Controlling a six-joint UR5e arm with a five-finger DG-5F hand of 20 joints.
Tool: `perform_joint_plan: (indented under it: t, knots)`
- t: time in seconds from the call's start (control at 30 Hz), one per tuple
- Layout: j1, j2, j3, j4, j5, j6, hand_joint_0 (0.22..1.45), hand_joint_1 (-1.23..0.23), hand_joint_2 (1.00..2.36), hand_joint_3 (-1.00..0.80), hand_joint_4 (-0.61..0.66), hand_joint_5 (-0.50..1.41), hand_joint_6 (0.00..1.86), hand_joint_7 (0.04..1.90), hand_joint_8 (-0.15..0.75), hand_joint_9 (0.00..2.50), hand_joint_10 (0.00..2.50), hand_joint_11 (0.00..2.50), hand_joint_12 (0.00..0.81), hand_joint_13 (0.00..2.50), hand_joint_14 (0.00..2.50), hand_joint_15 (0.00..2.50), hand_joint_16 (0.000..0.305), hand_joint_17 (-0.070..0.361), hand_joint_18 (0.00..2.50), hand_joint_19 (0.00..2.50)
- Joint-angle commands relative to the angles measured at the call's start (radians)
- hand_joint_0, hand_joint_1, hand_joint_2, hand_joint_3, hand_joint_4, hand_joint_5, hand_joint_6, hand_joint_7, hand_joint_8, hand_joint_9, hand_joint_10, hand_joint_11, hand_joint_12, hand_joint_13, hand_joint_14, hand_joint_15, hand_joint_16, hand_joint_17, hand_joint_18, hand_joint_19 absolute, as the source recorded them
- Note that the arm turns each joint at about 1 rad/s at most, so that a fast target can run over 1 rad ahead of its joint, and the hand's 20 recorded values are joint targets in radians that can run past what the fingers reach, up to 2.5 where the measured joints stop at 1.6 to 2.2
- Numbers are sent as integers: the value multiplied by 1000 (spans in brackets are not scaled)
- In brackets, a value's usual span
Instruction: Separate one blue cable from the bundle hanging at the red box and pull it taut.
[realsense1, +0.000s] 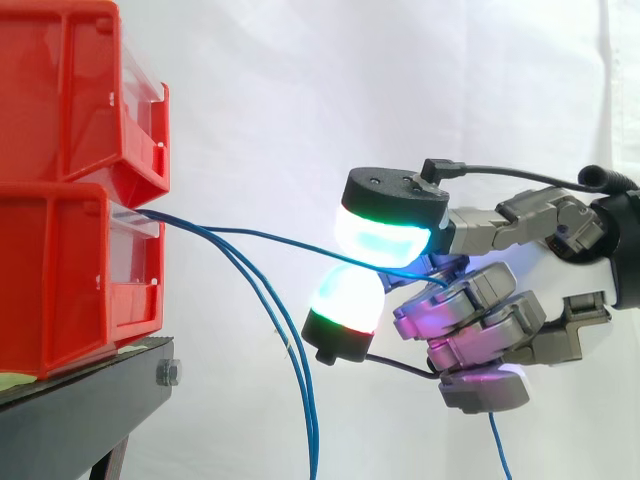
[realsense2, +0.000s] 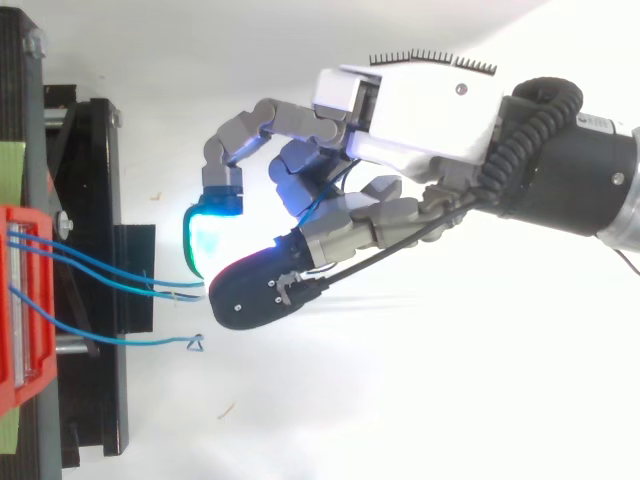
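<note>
Fingers: the hand (realsense1: 480, 305) sits centre right; two glowing fingertips (realsense1: 385, 235) are clamped on one blue cable (realsense1: 270, 236), which runs almost straight from the lower red box (realsense1: 60, 280)
Slip risk: a hard pull may draw the thin cable out; the pinch looks shallow
Snag risk: two hanging cables (realsense1: 290, 350) lie just below; they may drag along
Lower red box: the cables leave its front lip; its inside is hidden
Upper red box (realsense1: 60, 90): contents hidden

A white curtain (realsense1: 280, 90) hangs behind, brightly lit, with soft folds at the right. A black stand (realsense1: 90, 410) sits at lower left.
</note>
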Motion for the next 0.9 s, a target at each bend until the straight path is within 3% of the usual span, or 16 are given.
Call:
perform_joint_plan:
  t: [0.0, 0.23, 0.5, 0.87]
  knots:
    - [0, 0, 0, 0, 0, 0, 625, -658, 1000, -496, 84, -199, 913, 997, 284, 853, 1868, 1280, 337, 1078, 1963, 1399, 39, 88, 1217, 1271]
    - [0, 1, 0, 0, 0, 2, 622, -653, 1000, -500, 90, -197, 912, 1003, 285, 857, 1861, 1289, 331, 1080, 1946, 1432, 39, 88, 1222, 1273]
    - [-1, 1, 0, 2, -1, 3, 679, -821, 1019, -205, -17, -211, 933, 1071, 276, 843, 1875, 1303, 330, 1088, 1925, 1431, 40, 90, 1230, 1244]
    - [0, 1, 0, 2, 5, 6, 715, -815, 1025, -12, -144, -216, 942, 1200, 267, 869, 1948, 1266, 319, 1106, 1945, 1423, 38, 87, 1231, 1267]
